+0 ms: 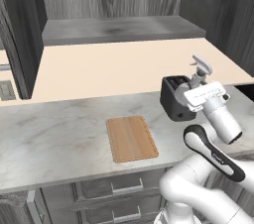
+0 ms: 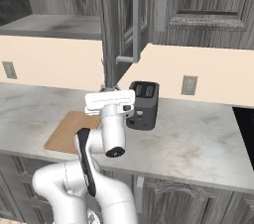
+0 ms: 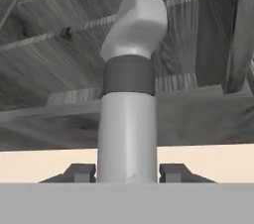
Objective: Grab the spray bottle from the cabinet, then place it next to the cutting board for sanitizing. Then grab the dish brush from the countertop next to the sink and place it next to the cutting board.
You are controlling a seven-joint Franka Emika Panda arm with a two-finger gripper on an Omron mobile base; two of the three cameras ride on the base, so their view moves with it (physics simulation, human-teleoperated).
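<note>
The pincer [image 3: 127,172] pinches the spray bottle [image 3: 128,99] above the marble countertop [image 1: 59,129] (cutting board [image 1: 131,138] nearby).

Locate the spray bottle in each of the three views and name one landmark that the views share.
Left base view: the spray bottle shows at right, its nozzle head poking above the gripper, just past the black toaster.
Right base view: only a sliver of it above the white hand, left of the toaster.
Hand view: centre, upright between the fingertips.
Shared landmark: the toaster, in both base views.
</note>
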